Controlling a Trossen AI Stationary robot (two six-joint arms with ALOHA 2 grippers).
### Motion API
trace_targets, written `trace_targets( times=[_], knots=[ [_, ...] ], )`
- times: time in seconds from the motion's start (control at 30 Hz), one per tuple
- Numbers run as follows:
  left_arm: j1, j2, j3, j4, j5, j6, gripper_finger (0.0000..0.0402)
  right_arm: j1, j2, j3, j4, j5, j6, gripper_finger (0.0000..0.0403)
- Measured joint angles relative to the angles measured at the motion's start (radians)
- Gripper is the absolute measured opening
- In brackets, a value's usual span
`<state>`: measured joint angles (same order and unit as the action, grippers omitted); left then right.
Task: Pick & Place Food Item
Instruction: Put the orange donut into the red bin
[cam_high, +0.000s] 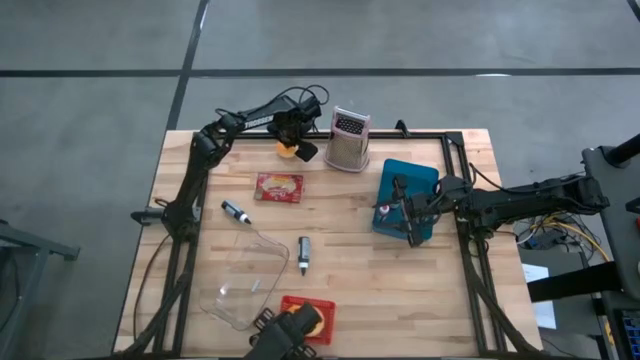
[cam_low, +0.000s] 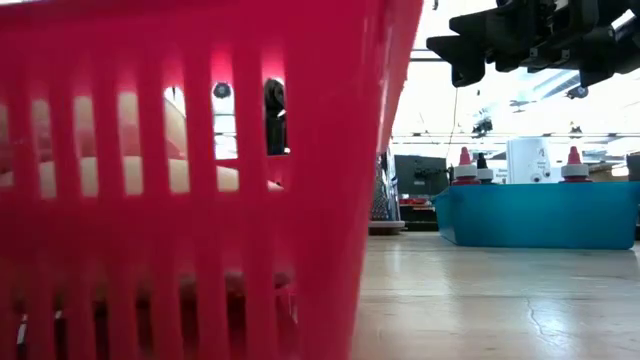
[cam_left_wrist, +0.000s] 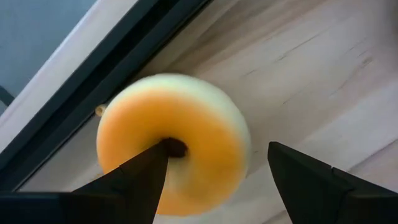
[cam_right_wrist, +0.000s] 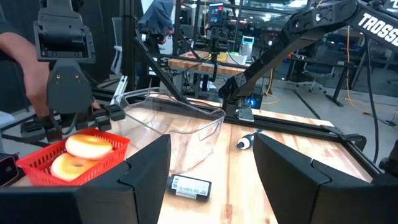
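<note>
The left gripper (cam_left_wrist: 214, 180) hangs over the donut (cam_left_wrist: 173, 142) at the far edge of the tabletop (cam_high: 350, 270) with jaws apart, probably to grasp it, while the right gripper (cam_high: 408, 215) waits, jaws also apart, above the blue tray (cam_high: 400, 178).

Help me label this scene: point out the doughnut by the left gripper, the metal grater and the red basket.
doughnut (cam_left_wrist: 186, 124), left wrist view, on its orange top beside the hole.
grater (cam_high: 348, 142), high view, middle of its metal face.
red basket (cam_high: 322, 308), high view, on its rim at the table's near edge.
</note>
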<state>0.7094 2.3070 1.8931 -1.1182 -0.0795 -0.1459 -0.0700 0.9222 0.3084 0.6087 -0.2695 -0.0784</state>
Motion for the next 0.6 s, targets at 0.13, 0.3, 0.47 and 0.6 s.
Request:
trace_targets(
  times=[0.13,0.3,0.47,0.6],
  knots=[
    [0.000,0.000,0.000,-0.030,0.001,0.000,0.0282,0.000,0.000,0.000,0.000,0.000,0.000,0.0224],
    [0.000,0.000,0.000,-0.034,0.003,0.000,0.0279,0.000,0.000,0.000,0.001,0.000,0.000,0.0224],
    [0.000,0.000,0.000,-0.035,0.004,0.000,0.0250,0.000,0.000,0.000,0.001,0.000,0.004,0.0224],
    [0.000,0.000,0.000,-0.034,0.004,0.000,0.0213,0.000,0.000,0.000,0.002,0.000,0.004,0.0224]
  ],
)
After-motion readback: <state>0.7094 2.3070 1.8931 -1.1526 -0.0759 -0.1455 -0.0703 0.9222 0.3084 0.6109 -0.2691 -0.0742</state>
